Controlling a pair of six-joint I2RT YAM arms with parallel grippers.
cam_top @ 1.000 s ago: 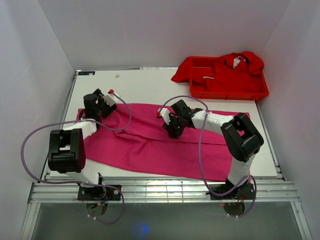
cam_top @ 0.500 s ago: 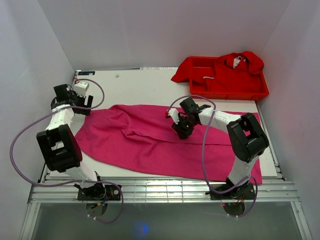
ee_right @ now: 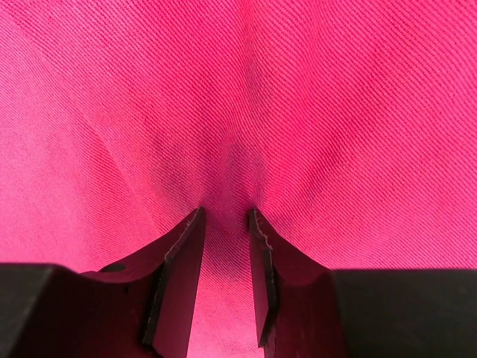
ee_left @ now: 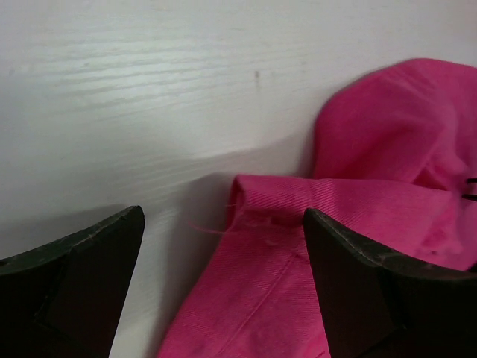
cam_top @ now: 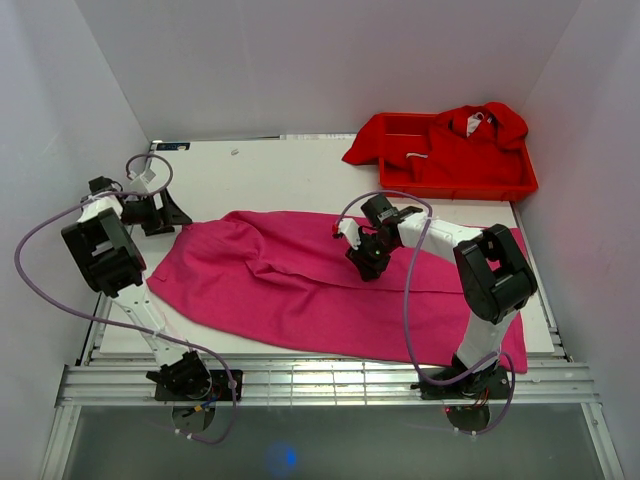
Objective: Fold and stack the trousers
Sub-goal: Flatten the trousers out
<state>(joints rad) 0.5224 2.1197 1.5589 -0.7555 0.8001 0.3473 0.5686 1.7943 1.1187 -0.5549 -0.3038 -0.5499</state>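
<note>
The magenta-pink trousers (cam_top: 280,285) lie spread lengthwise across the table, rumpled along the middle. My left gripper (cam_top: 168,214) sits low at the table's left side, just off the trousers' left end, open with nothing held. In the left wrist view the left gripper (ee_left: 223,216) has its jaws wide apart, with a hemmed corner of the trousers (ee_left: 373,134) lying between and beyond them on the white table (ee_left: 149,89). My right gripper (cam_top: 366,262) presses down on the trousers' middle. In its wrist view the right gripper (ee_right: 226,216) is part open around a ridge of the trousers (ee_right: 335,112).
A red tray (cam_top: 526,187) at the back right holds bright red garments (cam_top: 450,140) that spill over its left rim. White walls close in the left, back and right sides. The left arm's purple cable (cam_top: 40,260) loops out beside the left wall.
My left arm has swung from above the trousers' left end out to the table's left edge, opening fully. The trousers' left end still lies on the table. The right gripper shifted slightly right, still part open.
</note>
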